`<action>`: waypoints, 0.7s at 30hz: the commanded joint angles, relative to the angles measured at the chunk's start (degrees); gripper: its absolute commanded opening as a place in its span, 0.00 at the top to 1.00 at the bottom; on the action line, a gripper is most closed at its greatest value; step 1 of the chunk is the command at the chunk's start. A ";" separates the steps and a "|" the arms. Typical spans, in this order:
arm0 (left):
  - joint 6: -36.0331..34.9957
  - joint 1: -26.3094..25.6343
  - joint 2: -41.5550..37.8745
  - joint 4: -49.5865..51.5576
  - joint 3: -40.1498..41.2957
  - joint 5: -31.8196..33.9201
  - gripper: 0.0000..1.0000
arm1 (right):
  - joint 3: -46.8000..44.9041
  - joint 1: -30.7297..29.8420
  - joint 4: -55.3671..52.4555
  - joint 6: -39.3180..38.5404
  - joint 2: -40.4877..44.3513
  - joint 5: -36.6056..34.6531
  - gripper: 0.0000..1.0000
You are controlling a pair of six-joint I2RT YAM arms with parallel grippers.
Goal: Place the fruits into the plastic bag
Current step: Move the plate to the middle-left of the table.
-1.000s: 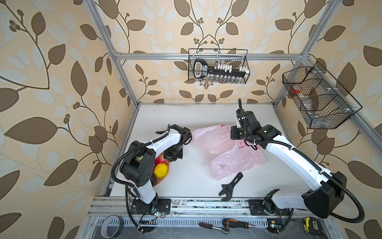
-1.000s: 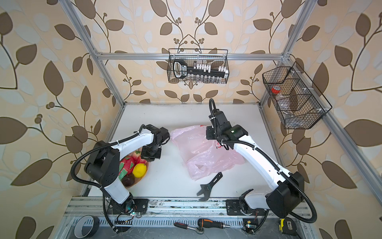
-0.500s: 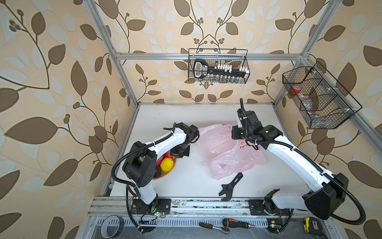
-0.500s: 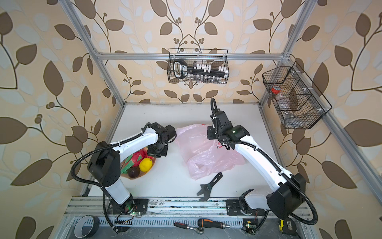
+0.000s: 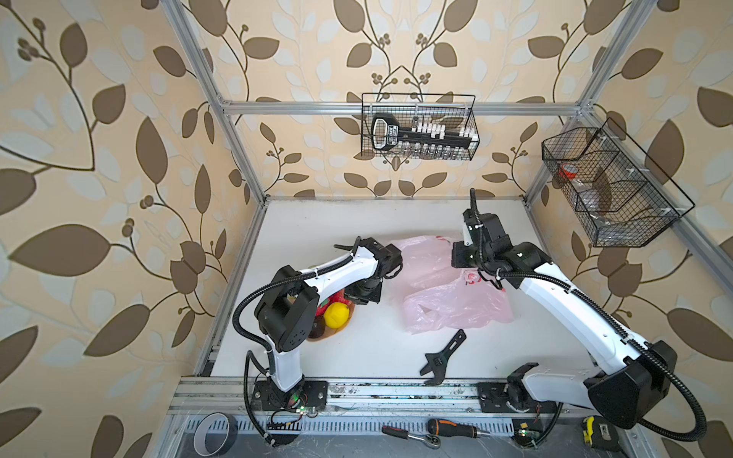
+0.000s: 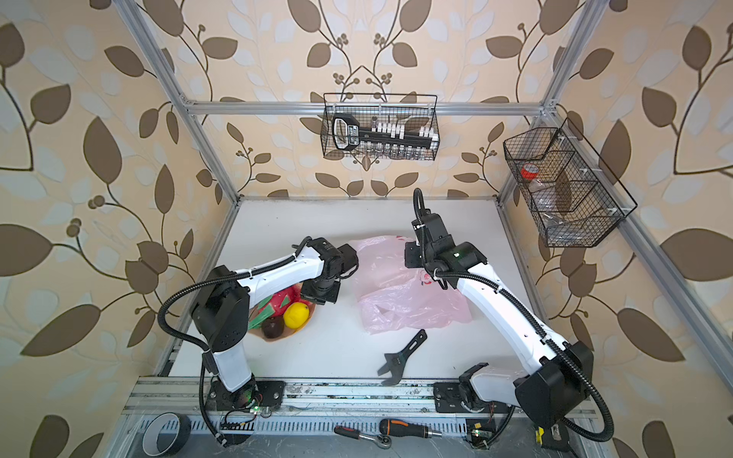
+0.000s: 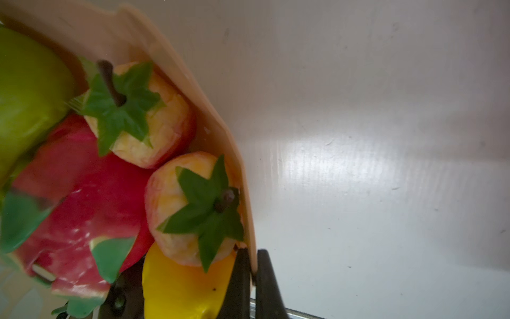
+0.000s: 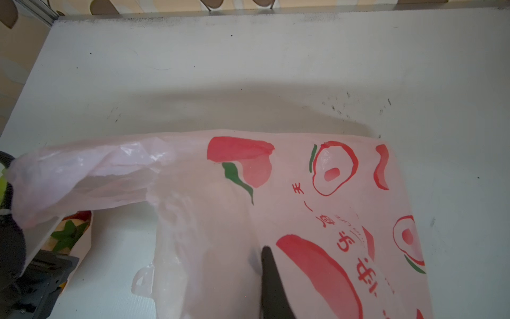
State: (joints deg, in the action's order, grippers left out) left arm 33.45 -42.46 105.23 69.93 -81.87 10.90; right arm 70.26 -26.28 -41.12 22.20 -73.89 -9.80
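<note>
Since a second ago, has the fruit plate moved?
Yes. The plate has slid toward the pink bag, narrowing its gap to the black wrench, which has stayed put. The left gripper, jaws shut on the plate's rim, is dragging it.

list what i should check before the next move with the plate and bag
1. Left gripper shut on plate rim: ok.
2. Right gripper shut on bag: ok.
3. Fruits seated on plate, lemon, strawberries, dragon fruit: ok.
4. Bag mouth open toward plate: cannot tell.
5. Fruits in bag: not ok, none seen inside.
6. Wrench off the plate-to-bag path: ok, it lies in front of the bag.
</note>
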 commanded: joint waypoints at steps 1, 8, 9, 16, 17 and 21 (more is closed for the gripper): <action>1.40 -1.52 1.10 -0.84 -3.04 -4.37 1.00 | -1.01 0.44 -0.89 -1.19 1.19 0.82 1.00; 2.34 -1.93 -0.06 -1.31 -3.13 -4.26 0.95 | -1.61 0.97 -1.05 -1.10 1.74 1.02 1.00; 2.37 -1.93 -0.38 -1.14 -3.15 -4.07 0.92 | -1.68 1.05 -1.06 -1.10 1.86 1.02 1.00; 3.84 -1.93 -4.92 -0.05 -3.01 -3.62 0.56 | -1.55 1.06 -1.31 -0.85 2.12 0.74 1.00; 3.92 -1.92 -5.30 -0.06 -3.01 -3.68 0.54 | -1.54 1.06 -1.33 -0.88 2.18 0.72 1.00; 4.49 -1.94 -6.89 0.12 -3.13 -4.20 0.46 | -1.59 1.08 -1.42 -0.66 1.95 0.93 1.00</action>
State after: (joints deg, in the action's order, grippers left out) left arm 36.47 -43.94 102.10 68.75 -83.81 7.42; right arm 69.65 -25.36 -41.41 22.00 -72.75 -9.17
